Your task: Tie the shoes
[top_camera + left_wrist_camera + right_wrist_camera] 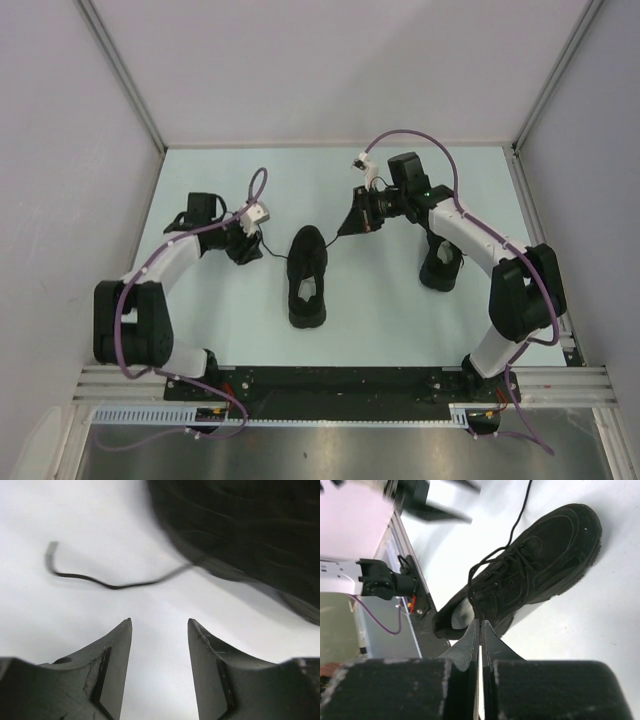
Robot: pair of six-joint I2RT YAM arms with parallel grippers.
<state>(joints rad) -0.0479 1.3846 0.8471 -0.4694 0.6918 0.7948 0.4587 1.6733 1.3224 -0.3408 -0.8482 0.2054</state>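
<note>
Sneaker point(307, 277), toe toward twelve o'clock, right gripper point(480, 625) at two o'clock pinched tight on one lace point(469, 582), left gripper point(159, 625) at ten o'clock spread apart (loose lace end point(115, 586) ahead).

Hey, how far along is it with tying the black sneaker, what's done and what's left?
Done: nothing tied yet; the shoe shows no knot or bow. In hand: the right gripper is shut on one lace, drawn out from the shoe. The left gripper is open, and the other lace lies loose on the table ahead of it, ungripped. Left: grab that lace, cross the two, knot and bow.
</note>
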